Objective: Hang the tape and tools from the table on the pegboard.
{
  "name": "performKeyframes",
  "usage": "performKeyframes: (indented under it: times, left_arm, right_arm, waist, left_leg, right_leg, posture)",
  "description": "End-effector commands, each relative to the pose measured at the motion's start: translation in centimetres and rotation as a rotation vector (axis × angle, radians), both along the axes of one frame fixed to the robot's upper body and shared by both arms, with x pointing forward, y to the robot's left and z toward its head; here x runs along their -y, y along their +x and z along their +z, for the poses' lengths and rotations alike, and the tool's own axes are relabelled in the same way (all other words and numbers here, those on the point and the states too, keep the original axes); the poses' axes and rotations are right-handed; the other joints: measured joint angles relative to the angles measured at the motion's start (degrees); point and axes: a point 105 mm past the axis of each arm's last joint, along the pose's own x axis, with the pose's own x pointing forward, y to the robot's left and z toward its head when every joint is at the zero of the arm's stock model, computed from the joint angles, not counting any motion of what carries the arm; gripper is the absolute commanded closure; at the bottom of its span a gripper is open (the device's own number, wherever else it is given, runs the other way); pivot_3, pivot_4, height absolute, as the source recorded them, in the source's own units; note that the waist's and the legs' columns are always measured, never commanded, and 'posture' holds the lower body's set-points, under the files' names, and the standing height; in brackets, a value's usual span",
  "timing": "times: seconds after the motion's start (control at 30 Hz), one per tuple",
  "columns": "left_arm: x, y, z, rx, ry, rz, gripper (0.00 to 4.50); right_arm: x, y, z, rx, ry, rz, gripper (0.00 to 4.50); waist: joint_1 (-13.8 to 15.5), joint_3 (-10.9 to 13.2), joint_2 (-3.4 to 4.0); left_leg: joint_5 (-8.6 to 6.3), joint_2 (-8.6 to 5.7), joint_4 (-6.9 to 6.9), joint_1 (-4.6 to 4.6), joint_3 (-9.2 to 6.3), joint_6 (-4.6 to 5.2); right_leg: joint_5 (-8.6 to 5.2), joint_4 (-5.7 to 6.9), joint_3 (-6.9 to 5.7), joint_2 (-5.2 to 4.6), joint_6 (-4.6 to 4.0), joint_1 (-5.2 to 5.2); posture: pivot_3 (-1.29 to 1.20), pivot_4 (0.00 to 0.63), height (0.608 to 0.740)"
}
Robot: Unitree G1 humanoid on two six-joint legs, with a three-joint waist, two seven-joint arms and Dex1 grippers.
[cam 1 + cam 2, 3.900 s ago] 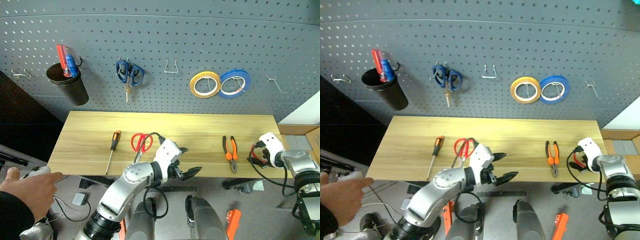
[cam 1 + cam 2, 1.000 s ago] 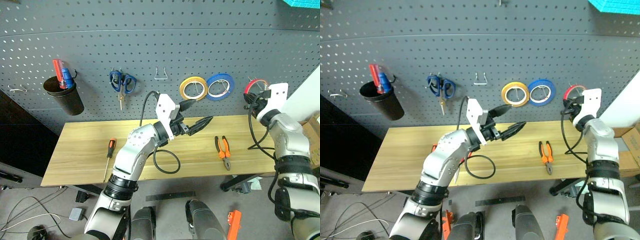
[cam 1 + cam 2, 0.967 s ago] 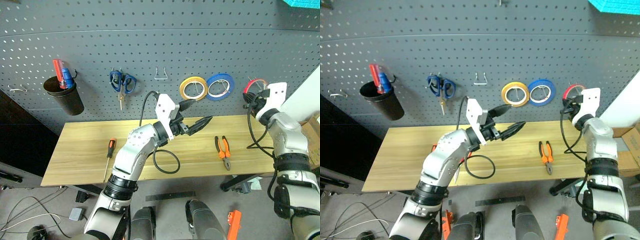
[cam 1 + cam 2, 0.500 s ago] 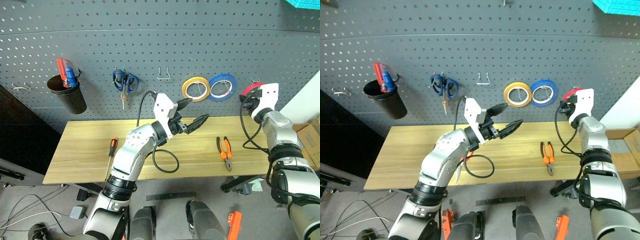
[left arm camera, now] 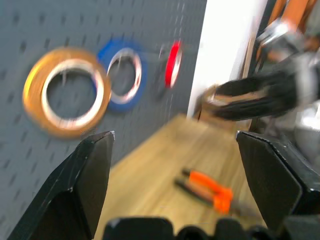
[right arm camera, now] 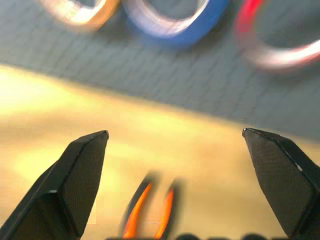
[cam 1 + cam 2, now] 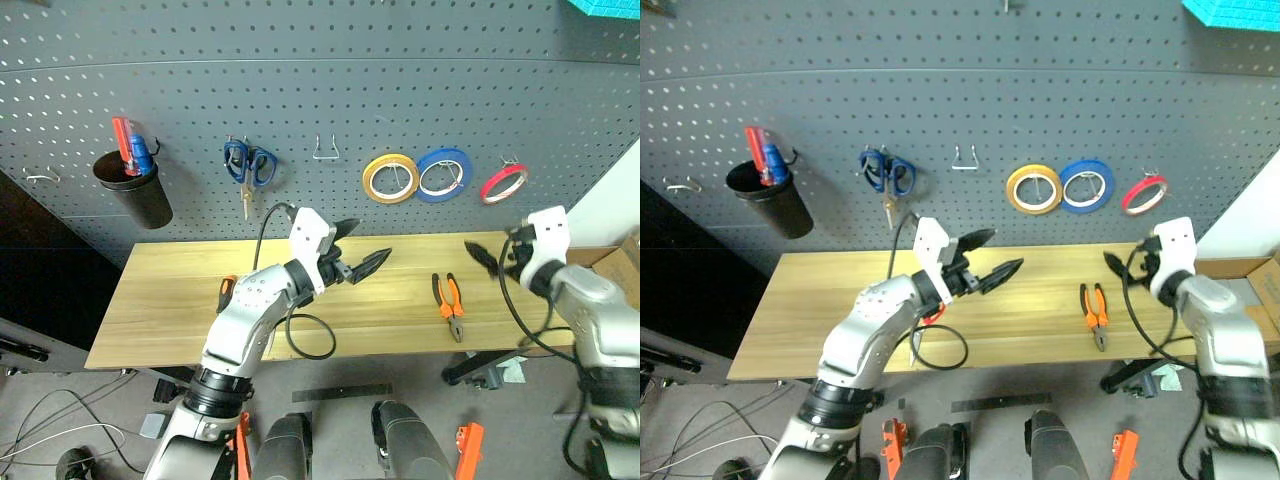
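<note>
On your pegboard, the red tape hangs beside the blue roll and yellow roll. Your 2 claws gape empty: right gripper below the tape, left gripper mid-table; pliers lie between.

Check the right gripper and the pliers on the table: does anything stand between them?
Nothing visible does. The right gripper, open, hangs above the table; the pliers lie alone on bare wood just beside it.
</note>
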Motion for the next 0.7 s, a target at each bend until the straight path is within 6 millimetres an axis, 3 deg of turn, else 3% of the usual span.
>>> performKeyframes:
  times: [0.03,0.13,0.23,0.5,0.7]
  left_arm:
    - [-0.6,-1.0,0.1,0.015,0.028,-0.028,0.32]
    - [-1.9,-2.3,-2.4,-0.071,0.095,-0.043,0.32]
    - [-2.6,-3.5,-4.5,-0.071,0.211,-0.037,0.32]
    - [-2.7,-5.8,-5.2,-0.149,0.172,-0.029,0.32]
    - [-2.2,-6.8,-4.9,-0.172,0.144,-0.023,0.32]
  right_arm:
    - [-0.6,-1.3,-0.2,-0.088,-0.008,0.013,0.03]
    - [0.3,-0.7,-3.6,-0.236,-0.047,-0.103,0.03]
    - [0.4,0.1,-4.7,-0.294,-0.033,-0.184,0.03]
    - [-1.2,1.7,-5.2,-0.315,0.011,-0.250,0.03]
    - [-1.9,1.5,-6.2,-0.369,0.004,-0.254,0.03]
  waist:
    - [-0.06,0.08,-0.12]
    - [-0.21,0.31,-0.48]
    - [-0.12,0.91,-0.67]
    - [0.49,2.79,-0.52]
    - [1.35,3.99,-0.42]
  left_leg:
    - [0.01,0.01,0.00,0.07,0.01,0.02]
    - [0.08,0.02,-0.02,0.15,0.06,0.14]
    - [0.09,0.60,-0.05,0.27,0.07,0.14]
    - [0.09,0.69,-0.14,-0.18,0.07,0.15]
    - [0.06,0.72,-0.26,-0.27,0.02,0.15]
  right_leg:
    - [-0.06,-0.01,0.00,0.00,-0.14,0.04]
    - [-0.09,-0.04,0.09,0.00,-0.41,0.05]
    - [-0.04,-0.07,0.12,0.05,-0.57,0.05]
    - [-0.10,-0.15,0.06,0.09,-0.63,-0.25]
    - [-0.16,-0.14,-0.17,0.09,-0.51,-0.29]
  posture:
    - [-0.14,0.230,0.740]
    - [-0.12,0.260,0.740]
    - [-0.10,0.290,0.740]
    - [-0.07,0.335,0.740]
    - [-0.06,0.344,0.740]
